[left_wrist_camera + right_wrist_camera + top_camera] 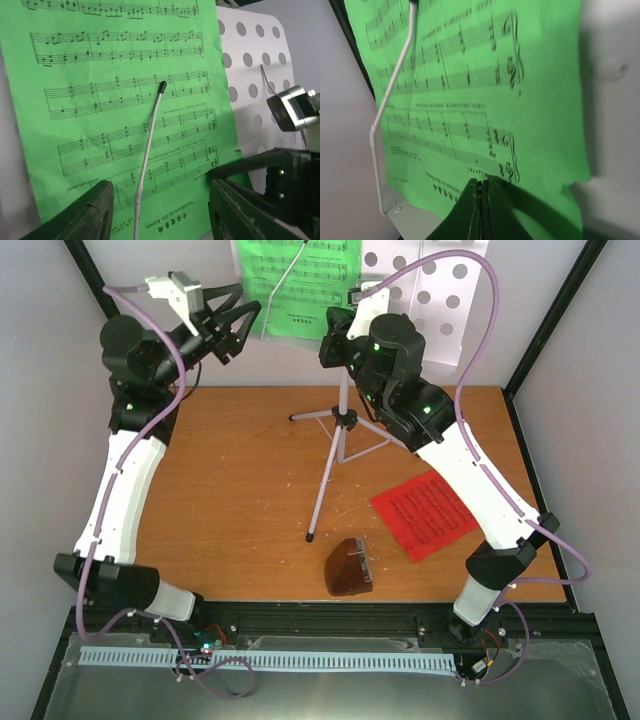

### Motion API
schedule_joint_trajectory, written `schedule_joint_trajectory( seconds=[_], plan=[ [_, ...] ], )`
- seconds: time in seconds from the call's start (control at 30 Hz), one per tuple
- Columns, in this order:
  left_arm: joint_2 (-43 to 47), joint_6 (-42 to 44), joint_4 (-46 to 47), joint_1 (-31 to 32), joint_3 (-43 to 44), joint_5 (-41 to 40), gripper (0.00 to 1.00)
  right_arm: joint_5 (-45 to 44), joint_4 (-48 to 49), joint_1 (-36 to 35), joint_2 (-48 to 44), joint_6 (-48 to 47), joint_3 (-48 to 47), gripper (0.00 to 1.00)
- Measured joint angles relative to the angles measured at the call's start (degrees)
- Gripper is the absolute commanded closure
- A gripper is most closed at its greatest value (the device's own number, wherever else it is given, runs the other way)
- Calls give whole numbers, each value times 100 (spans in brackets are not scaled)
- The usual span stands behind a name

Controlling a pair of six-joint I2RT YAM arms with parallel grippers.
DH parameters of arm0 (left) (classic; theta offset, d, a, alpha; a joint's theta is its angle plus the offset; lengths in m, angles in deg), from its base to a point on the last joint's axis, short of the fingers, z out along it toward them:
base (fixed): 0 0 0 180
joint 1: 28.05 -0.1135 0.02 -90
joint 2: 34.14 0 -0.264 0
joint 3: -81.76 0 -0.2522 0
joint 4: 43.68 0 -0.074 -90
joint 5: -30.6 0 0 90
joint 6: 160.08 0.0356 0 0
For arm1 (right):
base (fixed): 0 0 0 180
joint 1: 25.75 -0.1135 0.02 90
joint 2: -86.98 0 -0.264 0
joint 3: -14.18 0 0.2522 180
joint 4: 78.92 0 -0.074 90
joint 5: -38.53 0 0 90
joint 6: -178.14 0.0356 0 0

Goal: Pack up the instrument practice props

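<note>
Flanking the wooden table point(250, 470), white walls point(40, 440) rise; left gripper point(161, 187) spread, right gripper point(481, 186) pressed together.

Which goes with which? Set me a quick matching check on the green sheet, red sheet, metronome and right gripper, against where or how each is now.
1. green sheet
2. red sheet
3. metronome
4. right gripper

A. lying flat on the table, right side
B. jaws closed at the green sheet's lower edge
C. standing up on the plate of the music stand
D. dark brown, near the table's front edge

Pairs: 1-C, 2-A, 3-D, 4-B
</note>
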Motion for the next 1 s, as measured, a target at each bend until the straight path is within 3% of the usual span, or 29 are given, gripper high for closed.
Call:
schedule_joint_trajectory(
  seconds=[0.43, 1.0],
  plan=[
    [-1329, 348, -728, 304, 1856, 444, 67, 37, 63, 0, 4, 2, 192, 97],
    [-1829, 695, -1300, 452, 2590, 518, 79, 59, 131, 0, 2, 4, 295, 97]
  ],
)
